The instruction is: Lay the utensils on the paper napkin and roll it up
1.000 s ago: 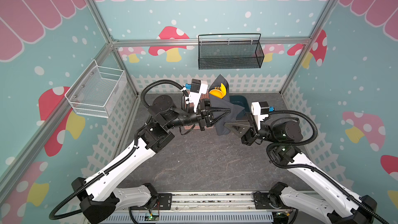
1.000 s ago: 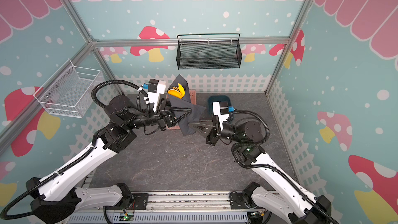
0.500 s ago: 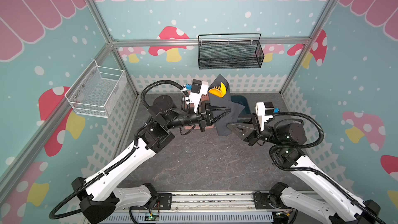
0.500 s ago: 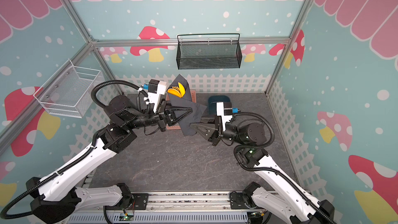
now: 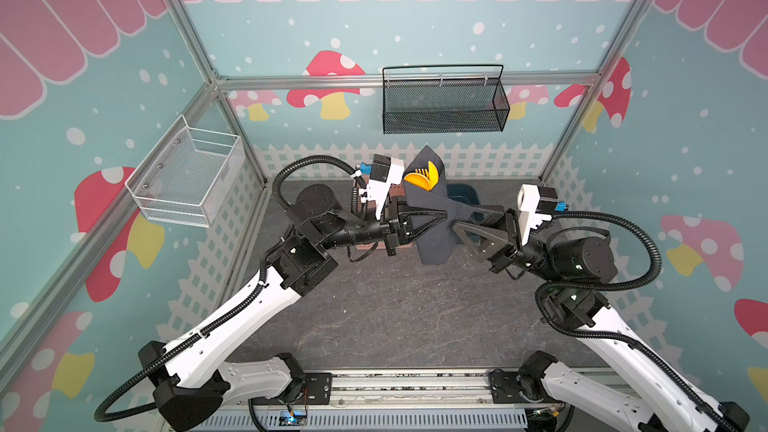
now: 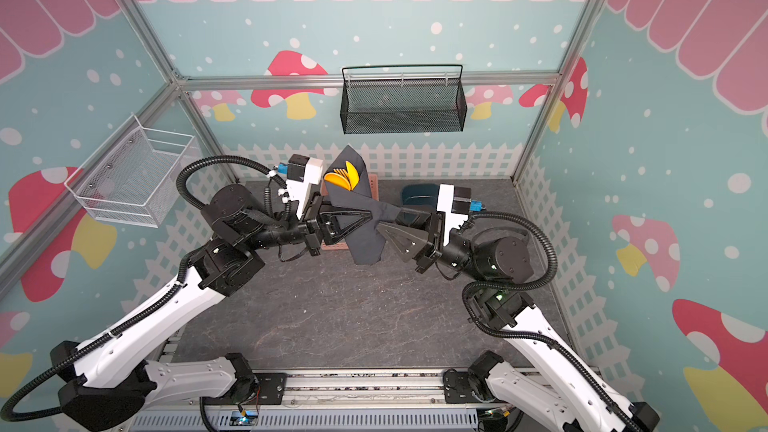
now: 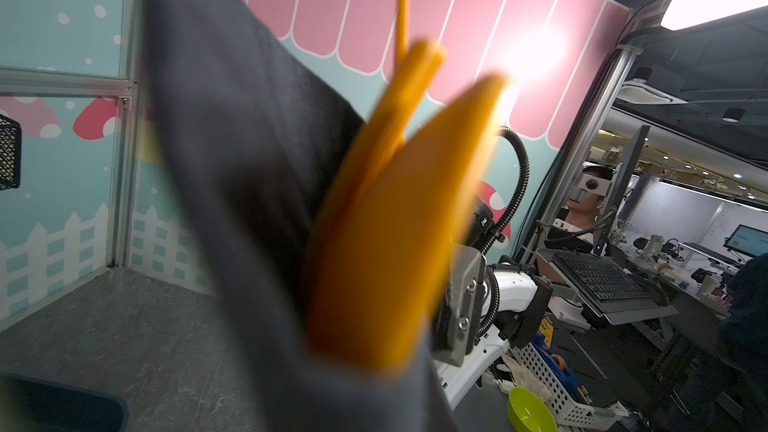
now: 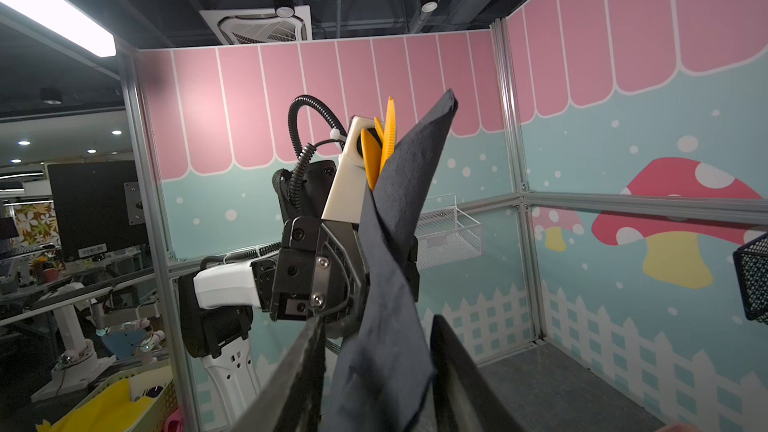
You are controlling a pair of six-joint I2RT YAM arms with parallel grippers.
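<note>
The paper napkin [image 5: 432, 218] [image 6: 361, 218] is a dark roll held upright in the air above the back of the table. The orange-yellow utensils [image 5: 422, 178] [image 6: 343, 178] poke out of its top; in the left wrist view the utensils [image 7: 395, 222] fill the middle against the napkin [image 7: 249, 160]. My left gripper [image 5: 445, 214] [image 6: 369, 214] is shut on the roll's middle from the left. My right gripper [image 5: 456, 226] [image 6: 379, 227] [image 8: 378, 347] stands open on the right, its fingers [image 8: 303, 359] either side of the hanging napkin [image 8: 399, 243] without pinching it.
A pink basket [image 6: 373, 184] stands under the left gripper and a dark blue tub [image 5: 462, 194] behind the right one. A black mesh basket [image 5: 444, 105] hangs on the back wall, a white wire basket [image 5: 187, 180] on the left wall.
My right gripper has let go of the napkin, opened and drawn back a little to the right. My left gripper has tightened on the roll and keeps it up.
</note>
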